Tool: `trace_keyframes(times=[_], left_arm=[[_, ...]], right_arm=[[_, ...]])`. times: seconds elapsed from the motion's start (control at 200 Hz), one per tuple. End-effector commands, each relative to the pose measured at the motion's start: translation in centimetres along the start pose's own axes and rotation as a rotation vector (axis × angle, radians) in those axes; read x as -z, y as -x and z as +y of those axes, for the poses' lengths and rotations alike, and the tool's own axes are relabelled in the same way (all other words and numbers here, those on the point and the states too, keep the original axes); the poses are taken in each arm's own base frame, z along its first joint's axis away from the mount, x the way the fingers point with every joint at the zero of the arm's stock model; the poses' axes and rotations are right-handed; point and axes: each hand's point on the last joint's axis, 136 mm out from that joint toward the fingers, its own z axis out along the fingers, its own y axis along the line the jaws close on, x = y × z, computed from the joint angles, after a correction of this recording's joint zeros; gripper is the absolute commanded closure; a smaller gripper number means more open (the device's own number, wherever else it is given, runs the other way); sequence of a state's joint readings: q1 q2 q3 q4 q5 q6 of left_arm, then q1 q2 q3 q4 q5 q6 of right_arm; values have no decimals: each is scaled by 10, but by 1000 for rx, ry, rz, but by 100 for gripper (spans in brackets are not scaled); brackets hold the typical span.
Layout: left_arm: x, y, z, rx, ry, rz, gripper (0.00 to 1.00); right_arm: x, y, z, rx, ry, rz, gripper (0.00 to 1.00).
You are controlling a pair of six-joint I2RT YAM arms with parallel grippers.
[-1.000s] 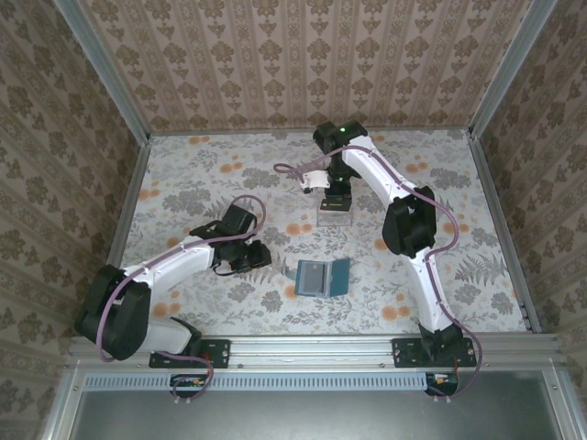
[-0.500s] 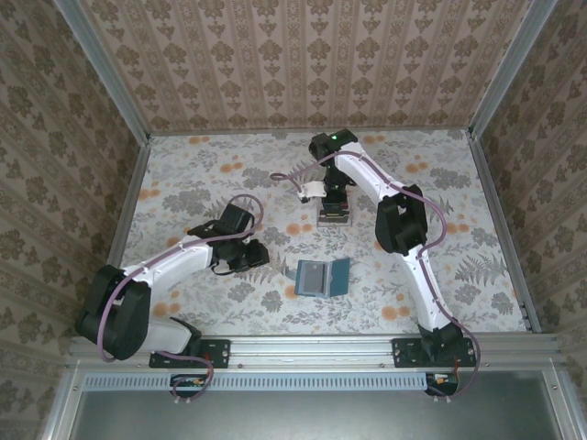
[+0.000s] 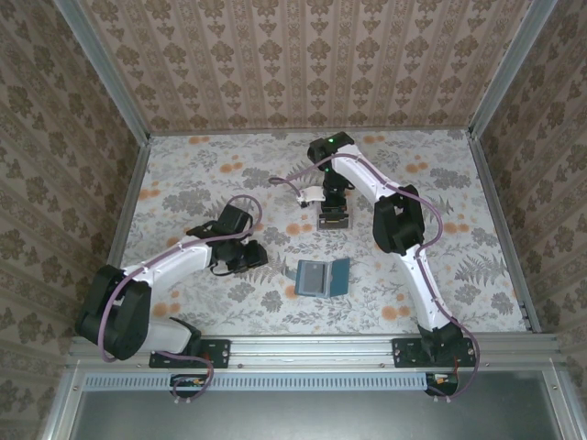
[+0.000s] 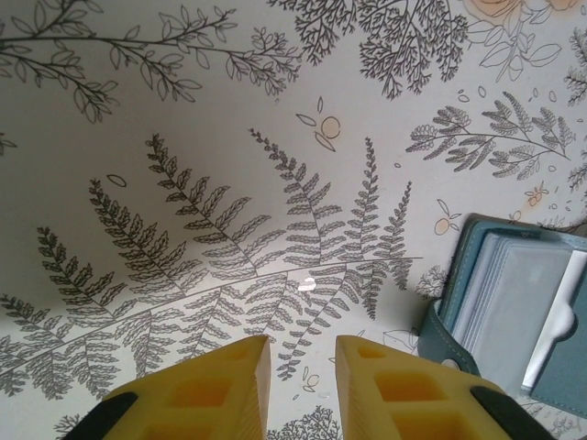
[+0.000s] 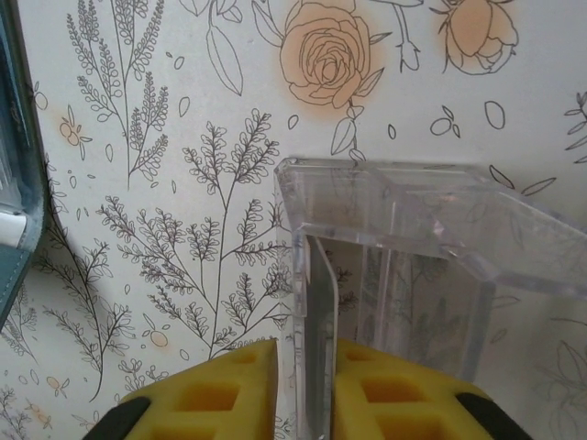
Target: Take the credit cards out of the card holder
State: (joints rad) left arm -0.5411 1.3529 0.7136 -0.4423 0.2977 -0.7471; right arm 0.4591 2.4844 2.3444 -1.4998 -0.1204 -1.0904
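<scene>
The card holder point(image 3: 321, 277) lies open on the table, dark teal with grey-blue pockets. Its edge shows in the left wrist view point(image 4: 514, 302), with pale credit cards point(image 4: 523, 289) tucked in a pocket. My right gripper point(image 3: 332, 209) hangs over the clear tray point(image 3: 335, 221). Its jaws point(image 5: 305, 346) stand slightly open around a grey credit card point(image 5: 321, 312). That card stands on edge inside the tray, against its front wall. A gap shows between the left finger and the card. My left gripper point(image 4: 301, 344) is open and empty, just left of the holder.
The clear plastic tray point(image 5: 440, 229) sits on the floral tablecloth behind the holder. The holder's teal edge point(image 5: 14, 183) lies to the tray's left in the right wrist view. Patterned walls and metal rails bound the table on all sides.
The right arm has come down and in over the tray with the card. Its jaws have parted a little. The left arm and the holder have not moved.
</scene>
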Motion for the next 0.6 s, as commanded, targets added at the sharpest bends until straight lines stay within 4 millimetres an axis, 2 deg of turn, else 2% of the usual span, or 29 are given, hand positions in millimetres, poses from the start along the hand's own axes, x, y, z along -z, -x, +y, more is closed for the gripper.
trace_keyframes(times=[0.0,0.22,0.45,0.595], left_arm=[[4,-2,2,-12,-7,4,74],[9,0,0,-15,-16,-10,74],[13,1,1,-26,-11,-9,74],[13,2,-5,-21,-37,-14,74]], right_arm=[[6,7,1,4,-2,-15,78],[38,4,-12,4,-137,-10,78],[68,1,-35,-16,-313,2,78],[79,3,-34,-33,-342,-7,78]])
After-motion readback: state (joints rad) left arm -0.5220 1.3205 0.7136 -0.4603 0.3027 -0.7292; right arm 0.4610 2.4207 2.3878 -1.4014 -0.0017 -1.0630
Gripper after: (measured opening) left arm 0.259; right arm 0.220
